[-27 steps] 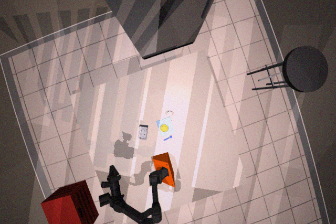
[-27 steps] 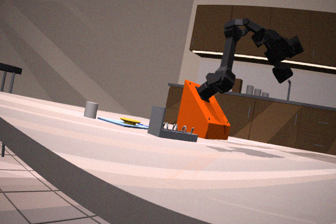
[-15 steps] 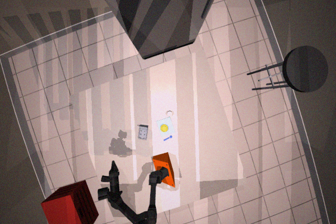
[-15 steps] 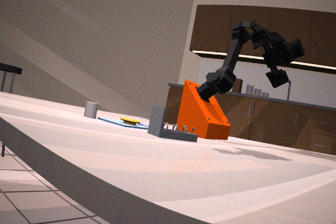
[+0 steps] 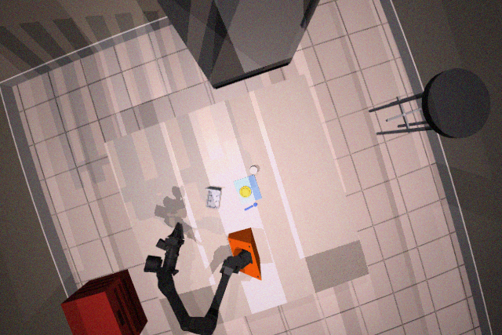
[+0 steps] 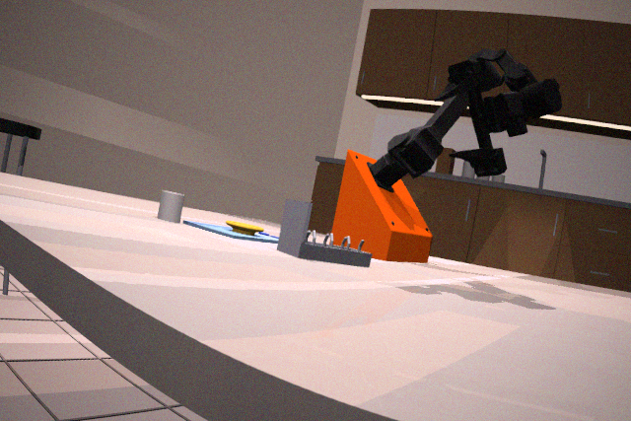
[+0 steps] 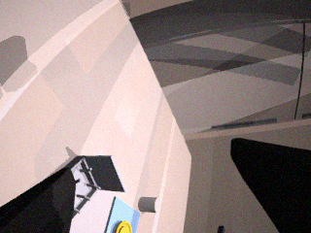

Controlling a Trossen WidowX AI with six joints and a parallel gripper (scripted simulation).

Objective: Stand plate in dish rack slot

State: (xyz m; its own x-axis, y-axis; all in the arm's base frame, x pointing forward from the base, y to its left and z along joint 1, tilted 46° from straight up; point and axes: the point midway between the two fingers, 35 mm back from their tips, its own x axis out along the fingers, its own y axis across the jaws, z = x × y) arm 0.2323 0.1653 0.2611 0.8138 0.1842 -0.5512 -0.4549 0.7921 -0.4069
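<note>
From where I stand, the yellow plate lies well apart from the jaws, which hang above the tabletop. The jaws stand wide, with nothing between them, touching neither plate nor rack. In the wrist view a dark finger shows on either side, the plate low down between. Outward from there, the dish rack, its rails upright, stands near the plate. The plate rests flat on a light-blue mat. A pale cylinder stands just beside the mat, and a blue utensil lies near its other end. The arm reaches out from an orange base.
</note>
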